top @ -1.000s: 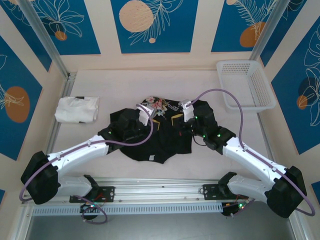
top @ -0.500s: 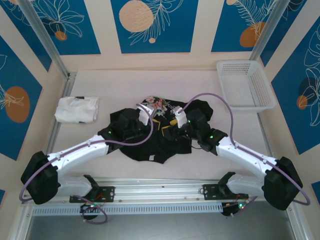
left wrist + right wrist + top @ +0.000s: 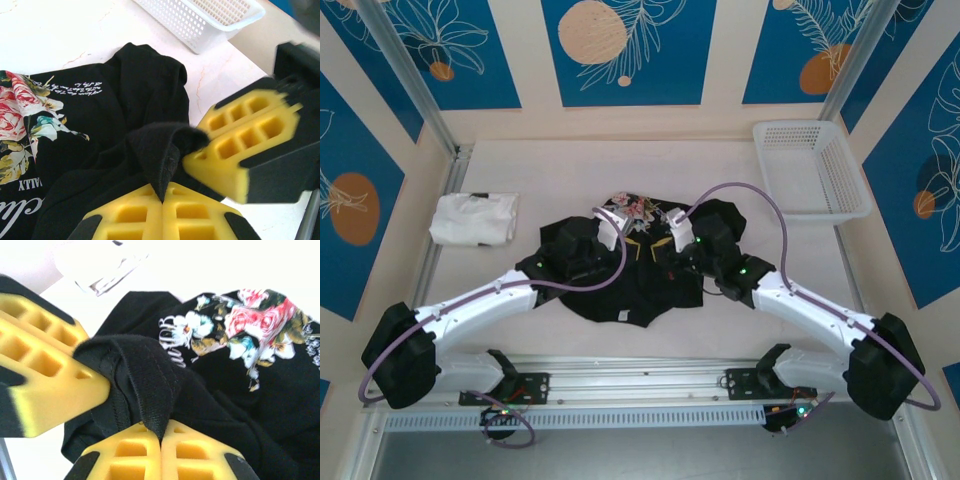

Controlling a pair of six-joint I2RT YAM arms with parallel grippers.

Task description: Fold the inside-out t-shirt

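Presently in hand: grasping the bunched t-shirt (image 3: 638, 288).
Left claw (image 3: 162, 197): pinching a cloth ridge.
Right claw (image 3: 161, 437): pinching the same ridge.
Next: probably let go with the left claw.

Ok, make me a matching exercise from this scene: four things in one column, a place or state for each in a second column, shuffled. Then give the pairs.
Things:
1. t-shirt
2. white garment
3. basket
4. left gripper

Place or state:
a. far right, empty
b. far left, folded
c. centre, crumpled, floral print showing
d. shut on a fold of black cloth

Pairs: 1-c, 2-b, 3-a, 4-d
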